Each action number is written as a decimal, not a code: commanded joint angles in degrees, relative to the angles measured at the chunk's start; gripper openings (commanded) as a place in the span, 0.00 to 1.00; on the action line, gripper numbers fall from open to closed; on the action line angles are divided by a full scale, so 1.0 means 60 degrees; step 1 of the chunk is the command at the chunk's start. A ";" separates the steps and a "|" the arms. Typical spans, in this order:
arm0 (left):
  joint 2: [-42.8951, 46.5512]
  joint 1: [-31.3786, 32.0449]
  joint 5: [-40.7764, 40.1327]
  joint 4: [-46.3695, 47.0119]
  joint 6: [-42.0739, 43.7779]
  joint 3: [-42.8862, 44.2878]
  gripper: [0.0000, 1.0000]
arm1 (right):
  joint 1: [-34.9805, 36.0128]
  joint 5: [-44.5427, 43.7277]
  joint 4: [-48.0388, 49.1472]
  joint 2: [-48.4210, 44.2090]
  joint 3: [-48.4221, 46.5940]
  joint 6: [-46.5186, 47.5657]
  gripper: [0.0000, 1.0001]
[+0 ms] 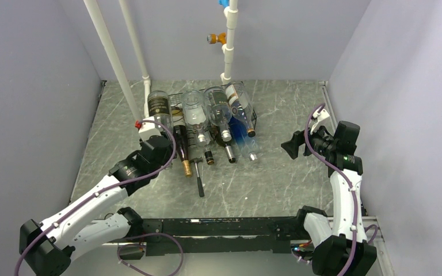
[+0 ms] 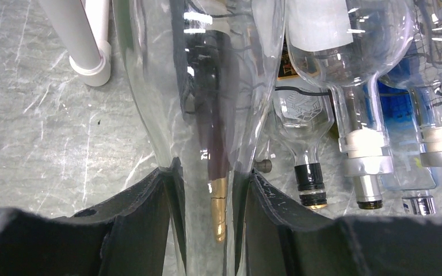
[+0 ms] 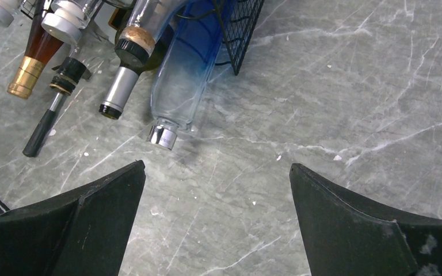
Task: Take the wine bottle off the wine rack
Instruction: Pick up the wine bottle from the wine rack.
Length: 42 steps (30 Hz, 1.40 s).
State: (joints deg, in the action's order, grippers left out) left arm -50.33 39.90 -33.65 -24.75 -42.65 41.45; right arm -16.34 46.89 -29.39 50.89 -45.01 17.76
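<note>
At the left end of the wine rack (image 3: 243,31), your left gripper (image 2: 212,172) is clamped on the neck of the clear wine bottle (image 1: 159,108). One black pad (image 2: 149,213) sits on each side of the glass, and the wrist view shows no gap. The bottle's body lies in the rack's leftmost place on the upper tier, with its neck pointing toward the arm bases.

Draw it out along its own axis, straight back toward you, with only a slight lift so the body rides over the wavy wire instead of catching on it. Smooth glass held by the neck will likely want to slip or pivot, so go slowly. Expect the heavy end to sag as it leaves its support.

Directly beneath the neck lies a gold-capped dark bottle (image 2: 220,213), so do not let the neck dip onto it. A white pipe (image 2: 77,40) stands close on the left and a neighbouring clear bottle (image 2: 345,69) sits just beside on the right, so avoid swinging sideways.

Your right gripper (image 3: 216,172) hangs wide open and holds nothing, over the table (image 1: 276,184) well to the right of the rack. It is free to steady the body if needed.
</note>
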 commanded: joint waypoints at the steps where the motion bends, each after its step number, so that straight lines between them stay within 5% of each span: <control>1: 0.0506 0.0162 -0.0494 0.2074 0.0255 0.0516 0.00 | 0.0020 -0.0008 0.0357 -0.0069 0.0046 -0.0074 1.00; 42: -0.0010 0.1732 -0.0142 0.2933 0.0424 0.1626 0.00 | 0.0024 0.0080 0.0342 -0.0089 0.0032 -0.0089 1.00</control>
State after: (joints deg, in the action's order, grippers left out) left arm -51.44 49.32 -31.68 -21.74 -42.33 44.82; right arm -16.36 46.87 -29.39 50.87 -44.91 17.76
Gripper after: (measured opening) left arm 0.482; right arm 0.994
